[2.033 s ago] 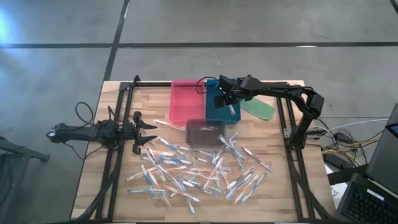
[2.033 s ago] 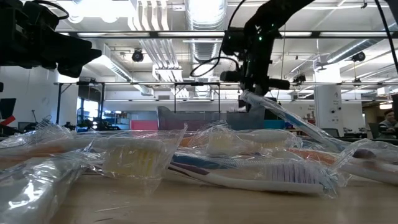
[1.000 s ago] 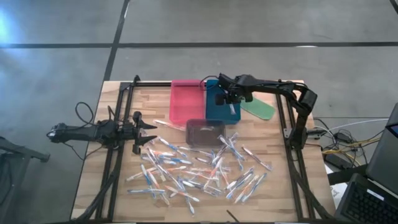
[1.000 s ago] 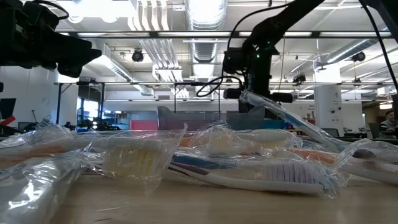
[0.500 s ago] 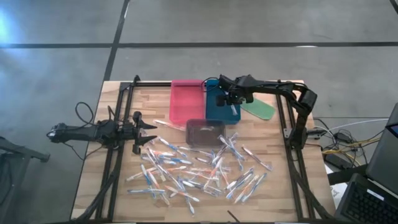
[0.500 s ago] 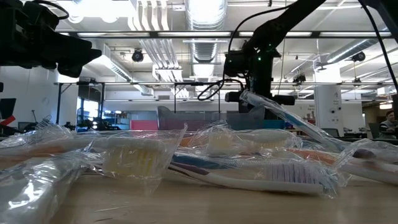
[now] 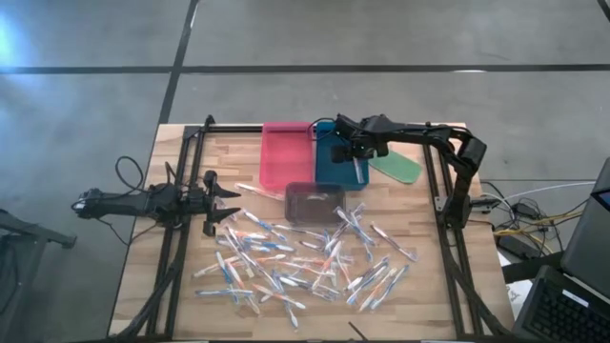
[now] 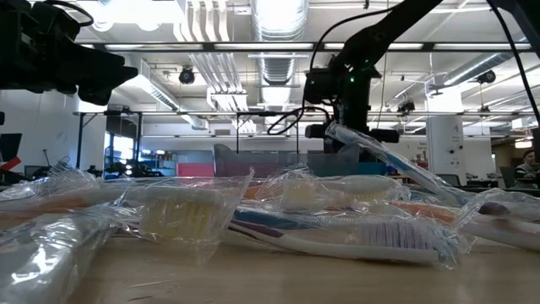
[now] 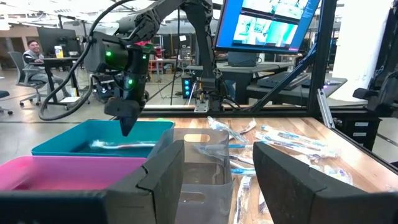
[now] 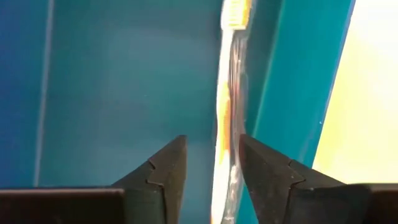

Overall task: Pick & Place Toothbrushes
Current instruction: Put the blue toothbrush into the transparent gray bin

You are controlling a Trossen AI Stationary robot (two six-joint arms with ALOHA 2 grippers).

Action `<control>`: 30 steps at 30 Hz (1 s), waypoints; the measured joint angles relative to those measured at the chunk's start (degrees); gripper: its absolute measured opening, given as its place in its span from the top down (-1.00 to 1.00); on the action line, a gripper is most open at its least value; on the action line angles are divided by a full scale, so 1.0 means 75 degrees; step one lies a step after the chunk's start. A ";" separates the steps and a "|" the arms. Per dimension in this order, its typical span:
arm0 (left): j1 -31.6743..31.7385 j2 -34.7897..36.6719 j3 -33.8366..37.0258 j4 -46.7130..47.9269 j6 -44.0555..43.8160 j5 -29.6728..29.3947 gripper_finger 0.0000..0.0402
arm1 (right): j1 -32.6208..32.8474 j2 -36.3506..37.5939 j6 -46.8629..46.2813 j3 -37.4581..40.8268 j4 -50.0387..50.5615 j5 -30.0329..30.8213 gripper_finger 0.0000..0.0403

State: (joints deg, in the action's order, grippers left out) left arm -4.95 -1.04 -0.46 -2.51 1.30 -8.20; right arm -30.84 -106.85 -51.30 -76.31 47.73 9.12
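- Hanging over the teal tray (image 7: 335, 164), the right hand (image 7: 354, 152) had its fingers (image 10: 163, 168) parted, with one wrapped toothbrush (image 10: 228, 106) lying on the tray floor between them, close along the tray's side wall.
- From the left wrist view that same toothbrush (image 9: 121, 145) lay flat in the tray, just below the right hand's tip (image 9: 126, 118) (whether they touched could not be told).
- The pink tray (image 7: 284, 152) sat flush beside the teal one at the far edge of the bench (image 7: 143, 276), with a clear box (image 7: 314, 202) just in front of both.
- A flat green piece (image 7: 397, 166) lay to the teal tray's right, near the frame rail.
- The other toothbrushes (image 7: 305, 257) were scattered over the near half of the bench, heaped and overlapping, leaving bare wood along the left side.
- The left hand (image 7: 227, 202) waited at the left, fingers spread wide and gripping nothing, just beside the pile's edge.
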 joint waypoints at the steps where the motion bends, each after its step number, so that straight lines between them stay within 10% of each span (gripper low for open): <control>1: -0.0003 -0.0001 0.0001 -0.0001 0.0000 0.0002 0.02 | -0.0016 0.0021 0.0086 0.0000 -0.0017 0.0000 0.25; 13: -0.0001 0.0000 0.0001 0.0000 0.0000 0.0002 0.02 | 0.0038 0.0625 0.1573 -0.0857 -0.0007 -0.0015 0.15; 30: -0.0003 0.0000 0.0002 0.0001 -0.0003 0.0002 0.02 | 0.1735 0.2233 0.2980 -0.1492 0.0358 0.0012 0.63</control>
State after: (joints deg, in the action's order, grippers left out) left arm -4.97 -1.04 -0.45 -2.50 1.28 -8.19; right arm -17.83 -90.10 -28.95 -87.51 50.42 9.21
